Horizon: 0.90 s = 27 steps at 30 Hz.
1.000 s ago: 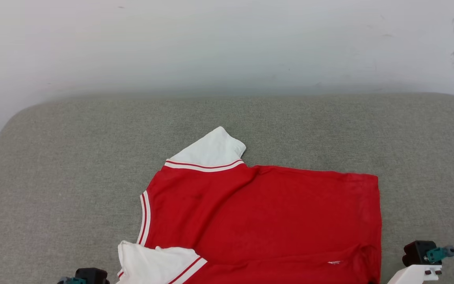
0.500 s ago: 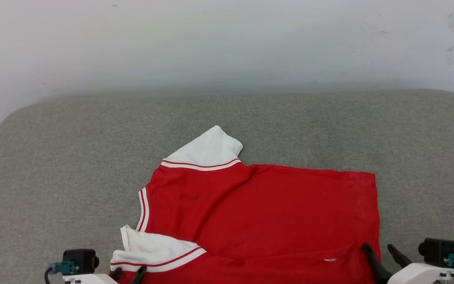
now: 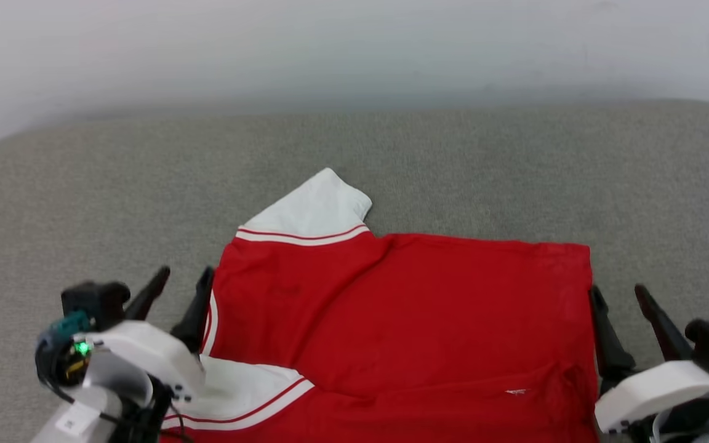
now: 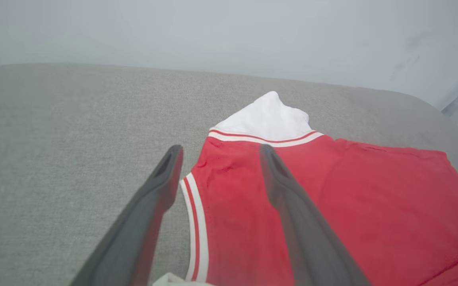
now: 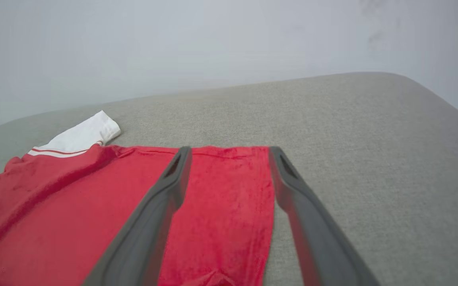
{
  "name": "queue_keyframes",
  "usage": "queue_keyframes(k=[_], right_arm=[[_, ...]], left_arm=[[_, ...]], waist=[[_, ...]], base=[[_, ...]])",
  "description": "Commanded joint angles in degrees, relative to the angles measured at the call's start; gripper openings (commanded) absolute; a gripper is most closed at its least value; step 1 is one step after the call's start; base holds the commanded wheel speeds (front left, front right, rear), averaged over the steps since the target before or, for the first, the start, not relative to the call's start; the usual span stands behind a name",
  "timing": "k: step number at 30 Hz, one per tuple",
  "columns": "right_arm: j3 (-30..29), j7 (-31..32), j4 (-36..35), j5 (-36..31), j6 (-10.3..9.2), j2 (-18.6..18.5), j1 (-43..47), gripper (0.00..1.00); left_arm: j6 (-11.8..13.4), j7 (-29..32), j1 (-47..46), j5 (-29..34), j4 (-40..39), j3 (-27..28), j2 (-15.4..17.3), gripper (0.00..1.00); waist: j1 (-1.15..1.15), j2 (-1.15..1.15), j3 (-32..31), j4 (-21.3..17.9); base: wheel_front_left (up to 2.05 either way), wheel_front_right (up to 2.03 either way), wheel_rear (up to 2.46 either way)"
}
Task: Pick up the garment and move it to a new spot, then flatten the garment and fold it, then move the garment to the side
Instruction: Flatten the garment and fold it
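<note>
Garment [image 3: 404, 320] lies spread out, plain red side up, on the grey cushion [image 3: 453, 160]. Left gripper [image 3: 185, 272], jaws apart and empty, straddles its striped left edge; right gripper [image 3: 616, 290], jaws apart and empty, straddles its right edge.

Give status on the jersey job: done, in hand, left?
Done: the garment lies spread mostly flat on the grey cushion.
In hand: nothing. The left tool stands open at the striped collar end, the right tool open at the hem, neither gripping.
Left: the far sleeve sticks out unfolded, so folding looks barely begun, and the move aside remains.
</note>
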Motion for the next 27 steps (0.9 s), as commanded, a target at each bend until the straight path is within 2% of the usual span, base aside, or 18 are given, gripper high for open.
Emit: queue_keyframes(k=[1,4,9,12,15,21,27], right_arm=[[0.5,-0.3,-1.0,-0.2,-0.02,0.3,-2.1,1.00],[1.1,-0.9,-2.2,-0.3,-0.02,0.3,-4.3,1.00],[2.6,-1.8,-3.5,-0.6,-0.02,0.3,-7.8,1.00],[3.5,-2.2,-3.5,-0.1,-0.02,0.3,-9.2,1.00],[4.0,-2.8,-3.1,0.6,-0.02,0.3,-10.1,1.00],[3.7,-3.9,-1.6,2.0,-0.02,0.3,-10.8,1.00],[4.9,-5.1,0.2,3.6,-0.02,0.3,-12.0,1.00]], left_arm=[[-0.6,-0.8,-3.2,0.8,0.3,0.3,0.0,1.00],[-2.0,-0.4,-8.0,1.5,1.6,0.2,0.1,1.00],[-5.8,2.2,-16.9,1.6,5.4,-0.7,0.5,1.00],[-8.4,5.5,-22.1,0.9,8.1,-1.5,1.1,1.00],[-10.7,11.3,-26.7,-0.4,10.7,-3.3,1.6,1.00],[-12.6,24.2,-35.7,-5.2,14.3,-6.4,2.3,1.00],[-12.9,31.4,-41.4,-6.0,17.9,-9.3,3.8,1.00]], waist=[[0.00,0.00,3.3,-1.5],[0.00,0.00,6.5,-2.8],[0.00,0.00,10.9,-5.4],[0.00,0.00,12.6,-7.1],[0.00,0.00,14.0,-8.5],[0.00,0.00,16.7,-10.4],[0.00,0.00,18.6,-12.4]], base=[[0.00,0.00,0.00],[0.00,0.00,0.00],[0.00,0.00,0.00],[0.00,0.00,0.00],[0.00,0.00,0.00],[0.00,0.00,0.00],[0.00,0.00,0.00]])
